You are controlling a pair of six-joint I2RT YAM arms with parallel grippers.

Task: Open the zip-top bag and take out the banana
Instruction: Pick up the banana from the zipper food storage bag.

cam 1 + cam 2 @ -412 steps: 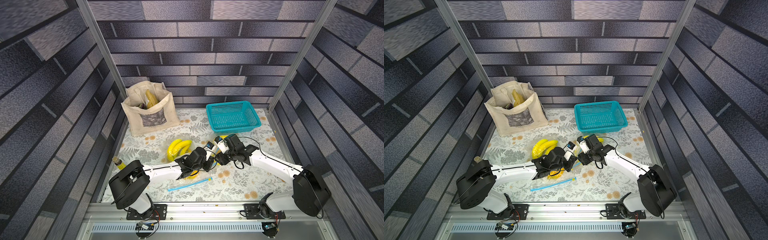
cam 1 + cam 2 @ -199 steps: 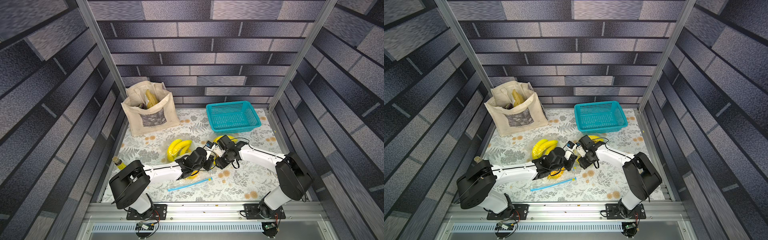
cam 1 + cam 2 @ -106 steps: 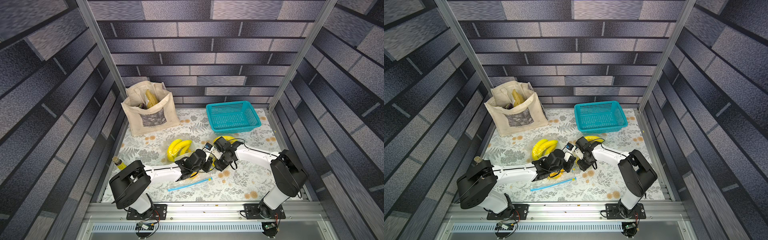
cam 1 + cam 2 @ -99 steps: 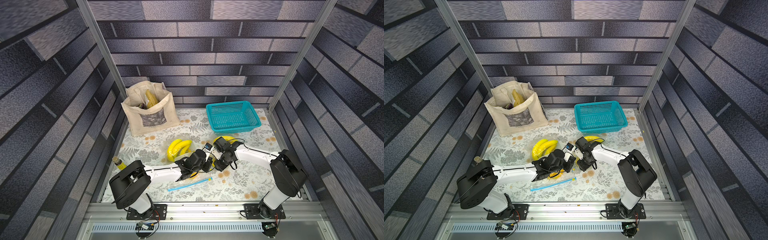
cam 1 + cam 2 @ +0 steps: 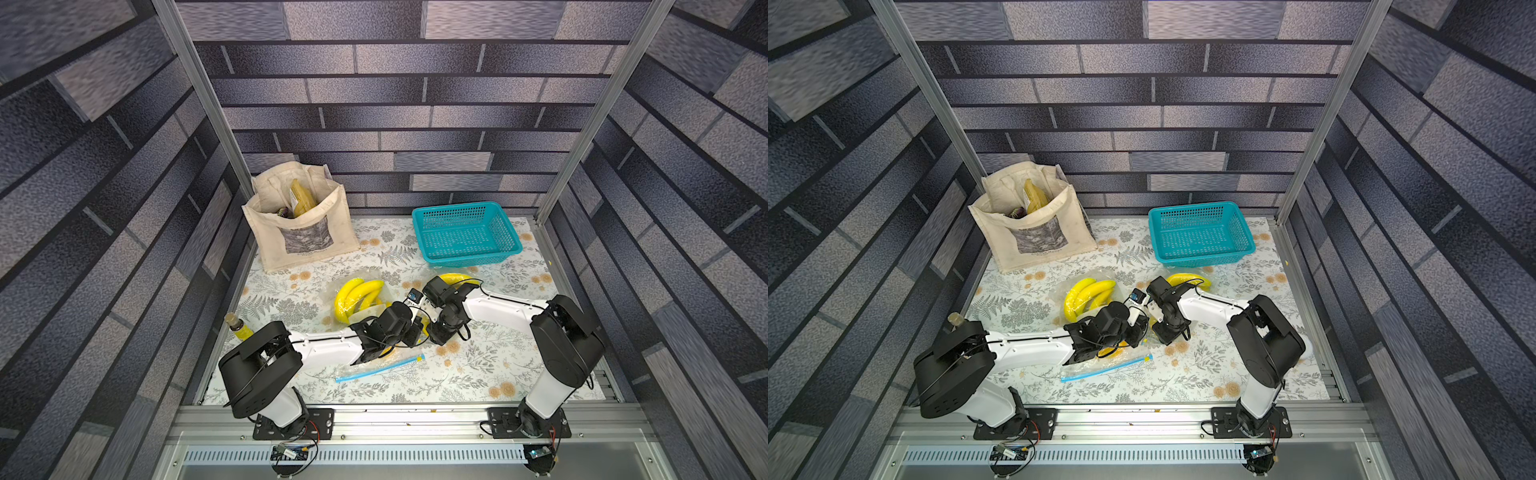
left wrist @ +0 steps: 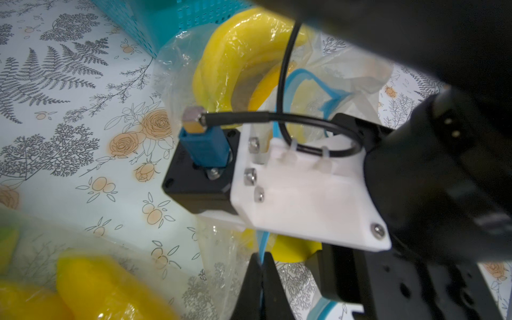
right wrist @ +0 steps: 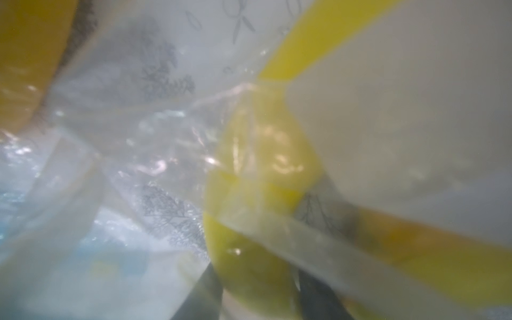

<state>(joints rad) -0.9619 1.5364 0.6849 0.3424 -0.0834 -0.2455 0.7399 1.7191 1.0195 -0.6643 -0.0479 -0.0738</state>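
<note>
Left gripper is pinching the blue zip edge of the zip-top bag, jaws closed on it. The right gripper is reaching down just beside it. Its fingers are standing apart on either side of the banana; blur and plastic are hiding whether they are pressing it. The banana is lying inside the bag on the floral mat, beneath both grippers. A bagged banana bunch is lying just behind, with a teal basket and tote bag standing well beyond.
</note>
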